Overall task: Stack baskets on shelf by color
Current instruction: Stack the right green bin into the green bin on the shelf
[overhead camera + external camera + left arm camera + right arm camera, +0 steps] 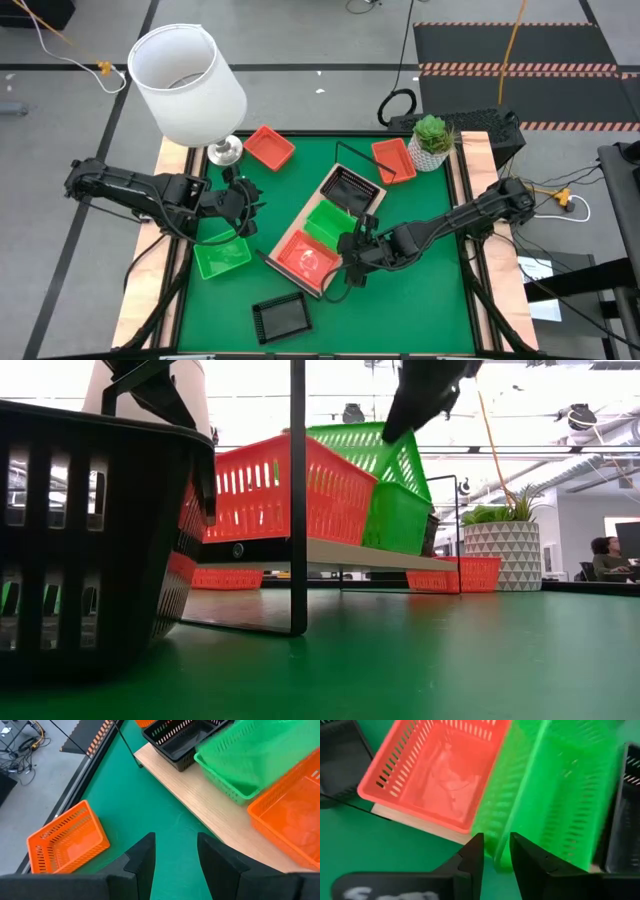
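Baskets: three sit on the shelf, green one between black and orange.
Right tool closes at the rim of a second, tilted green basket, probably seating it; left tool hovers spread nearby. Next: release, fetch loose green basket from tabletop.

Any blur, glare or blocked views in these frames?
Right wrist view: green basket motion-smeared. Left wrist view: the same basket's rim soft. Low view: a black basket close to the lens blocks the left, ceiling lights blown out. High view: even, sharp.
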Robot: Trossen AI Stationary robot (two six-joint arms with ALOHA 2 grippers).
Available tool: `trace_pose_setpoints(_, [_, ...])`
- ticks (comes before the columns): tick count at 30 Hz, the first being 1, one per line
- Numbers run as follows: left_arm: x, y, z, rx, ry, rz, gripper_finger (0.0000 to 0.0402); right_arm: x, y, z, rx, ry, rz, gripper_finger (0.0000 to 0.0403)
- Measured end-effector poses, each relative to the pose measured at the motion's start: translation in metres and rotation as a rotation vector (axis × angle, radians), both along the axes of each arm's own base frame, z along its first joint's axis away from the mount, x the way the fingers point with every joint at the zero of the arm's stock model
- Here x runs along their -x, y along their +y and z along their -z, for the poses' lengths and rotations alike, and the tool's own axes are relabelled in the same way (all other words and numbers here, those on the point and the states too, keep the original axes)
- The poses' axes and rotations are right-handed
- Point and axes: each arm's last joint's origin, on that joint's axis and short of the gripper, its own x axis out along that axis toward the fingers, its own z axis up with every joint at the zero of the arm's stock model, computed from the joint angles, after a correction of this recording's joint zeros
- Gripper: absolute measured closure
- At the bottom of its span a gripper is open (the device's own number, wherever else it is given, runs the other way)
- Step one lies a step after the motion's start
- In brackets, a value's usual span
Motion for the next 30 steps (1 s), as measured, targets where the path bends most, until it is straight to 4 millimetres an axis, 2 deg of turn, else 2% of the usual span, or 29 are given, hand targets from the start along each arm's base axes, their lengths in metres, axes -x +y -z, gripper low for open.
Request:
trace_pose_setpoints(3, [0.0, 0.0, 0.0, 0.005, -0.003, -0.005, 0.0254, 0.001, -0.001, 0.008, 0.006, 0.012, -0.002, 0.0352])
trace_pose_setpoints(7, [0.0, 0.0, 0.0, 0.011, -0.006, -0.011, 0.0254, 0.001, -0.001, 0.008, 0.028, 0.017, -0.042, 0.0394])
trace_pose_setpoints(16, [0.0, 0.0, 0.0, 0.029, -0.019, -0.03, 0.0254, 0.001, -0.001, 0.008, 0.069, 0.035, -0.105, 0.0393])
trace_pose_setpoints(24, [-0.001, 0.0, -0.001, 0.031, -0.025, -0.031, 0.0254, 0.006, -0.004, -0.006, -0.052, -0.055, 0.062, 0.0394])
trace_pose_setpoints(30, [-0.001, 0.0, 0.0, 0.027, -0.023, -0.027, 0.0254, 0.005, -0.004, -0.005, -0.097, -0.054, 0.096, 0.0393])
